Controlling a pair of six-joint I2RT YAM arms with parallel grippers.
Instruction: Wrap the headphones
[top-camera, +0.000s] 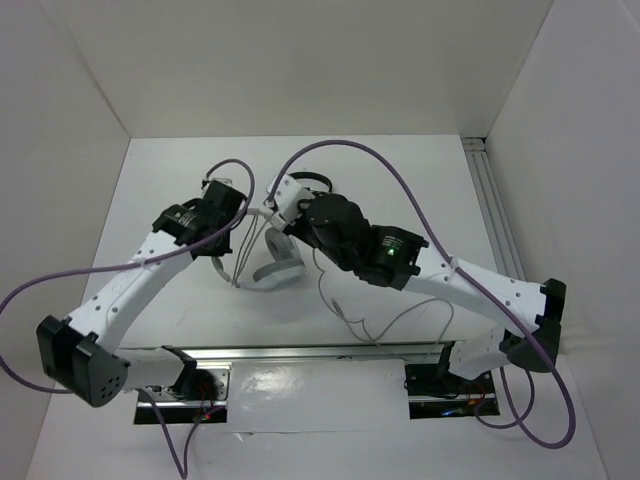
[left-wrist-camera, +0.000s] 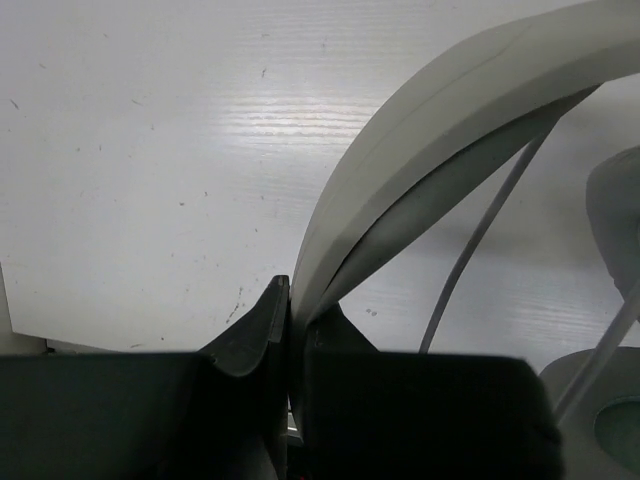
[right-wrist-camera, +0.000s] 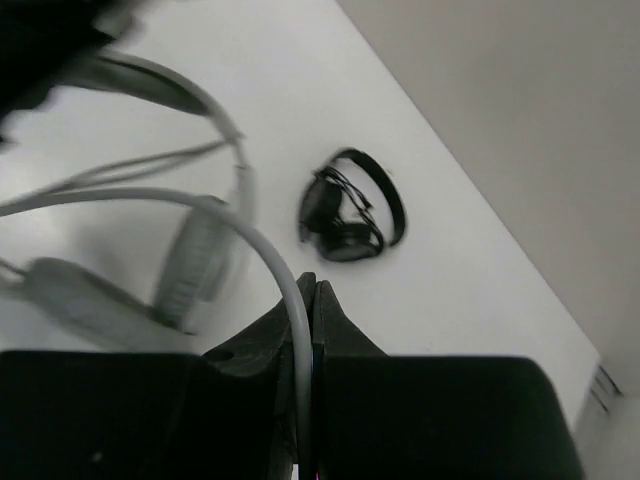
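Note:
The white and light-grey headphones (top-camera: 277, 272) are held up between the two arms, one earcup hanging low over the table. My left gripper (top-camera: 226, 207) is shut on the wide headband (left-wrist-camera: 420, 150), which curves up and to the right from the jaws (left-wrist-camera: 292, 300). My right gripper (top-camera: 281, 200) is shut on the thin grey cable (right-wrist-camera: 262, 240), which arcs out of the jaws (right-wrist-camera: 312, 290) toward the blurred earcup (right-wrist-camera: 195, 265). More cable (top-camera: 350, 312) trails loose on the table in front of the right arm. A strand of cable (left-wrist-camera: 480, 240) hangs beside the headband.
Smaller black headphones (right-wrist-camera: 350, 215) lie on the table beyond my right gripper, partly hidden behind it in the top view (top-camera: 312, 181). White walls enclose the table on the left, back and right. A metal rail (top-camera: 495, 215) runs along the right edge.

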